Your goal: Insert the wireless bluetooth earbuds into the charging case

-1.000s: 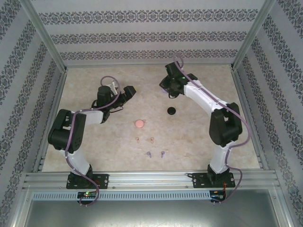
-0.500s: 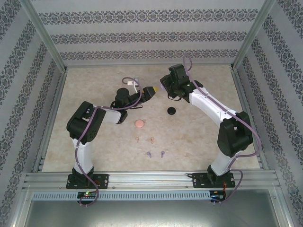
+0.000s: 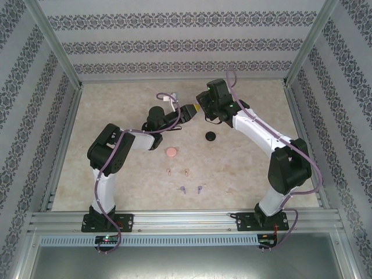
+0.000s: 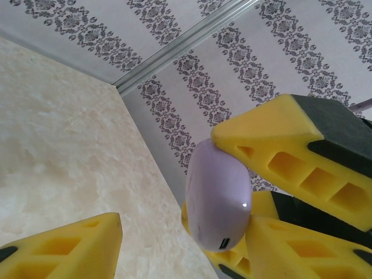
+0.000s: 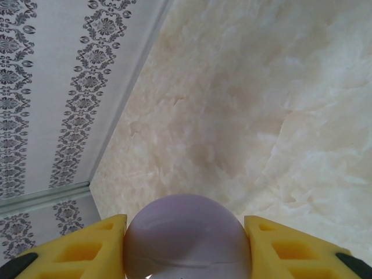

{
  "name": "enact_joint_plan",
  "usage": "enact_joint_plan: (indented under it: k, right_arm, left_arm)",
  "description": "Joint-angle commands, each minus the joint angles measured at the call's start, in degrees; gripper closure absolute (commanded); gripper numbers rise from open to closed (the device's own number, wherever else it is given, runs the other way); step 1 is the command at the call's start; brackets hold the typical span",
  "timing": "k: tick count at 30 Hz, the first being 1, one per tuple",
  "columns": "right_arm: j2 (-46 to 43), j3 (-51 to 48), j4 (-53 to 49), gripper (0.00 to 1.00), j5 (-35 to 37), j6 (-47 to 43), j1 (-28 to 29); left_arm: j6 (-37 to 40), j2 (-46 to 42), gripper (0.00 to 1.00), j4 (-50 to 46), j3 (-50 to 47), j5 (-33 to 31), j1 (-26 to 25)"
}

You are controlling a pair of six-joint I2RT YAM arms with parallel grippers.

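The light purple case was gripped by the right hand. The left hand, part-open beside it, was judged to need centring on the lid. The earbuds lay well apart on the tabletop.

purple case: closed, aloft | tan earbuds, purple earbuds: lying loose

Light in the top view is bright, even and diffuse, from overhead; only faint, soft shadows lie beneath the arms on the pale tabletop; the frame posts splay outward at the edges, a wide-angle bend; small detail is coarse; in the left wrist view a small white glint sits on the light purple case; the nearest yellow fingers look slightly soft.
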Motion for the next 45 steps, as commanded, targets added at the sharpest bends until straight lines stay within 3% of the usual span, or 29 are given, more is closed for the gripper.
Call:
enact_joint_plan:
  k: [1,13,23,25,28,31,35,41,45]
  right_arm:
    - [-0.80,-0.31,1.07,0.60,-0.61,1.12,0.96]
    - [-0.37,-0.22,1.28,0.60,-1.04,1.04,1.23]
    - [-0.59,-0.59,1.93,0.59,-1.46,1.30,1.13]
    - [-0.77,-0.57,2.34,0.52,-1.57,1.39,1.11]
    - [-1.71,-0.45,3.67,0.31,-1.76,0.63,-0.12]
    - [-5.03,-2.11,6.41,0.27,-2.29,-1.56,-3.59]
    - [-11.53,-5.72,7.86,0.26,-4.29,-12.14,-7.94]
    - [-15.53,-10.76,10.82,0.25,-19.45,-36.57,-11.73]
    - [-16.85,-16.59,15.22,0.27,-27.06,-46.36,-10.87]
  left_arm:
    - [0.55,1.44,0.43,2.42,2.05,-0.53,-0.94]
    - [-0.06,2.72,0.61,3.17,3.37,-1.80,-1.39]
    - [-1.26,3.56,0.93,4.05,4.18,-1.82,-1.39]
    - [-1.48,3.71,1.00,4.10,4.32,-1.67,-1.39]
    - [-1.94,3.64,1.00,4.07,4.36,-1.31,-1.35]
    - [-1.99,2.77,1.00,3.77,3.70,-0.35,-0.97]
    - [-0.30,-0.25,1.00,0.59,2.05,3.69,0.91]
    - [2.43,-3.58,1.00,-5.11,2.59,14.98,4.53]
    - [4.25,-4.86,1.00,-9.66,4.53,22.21,5.21]
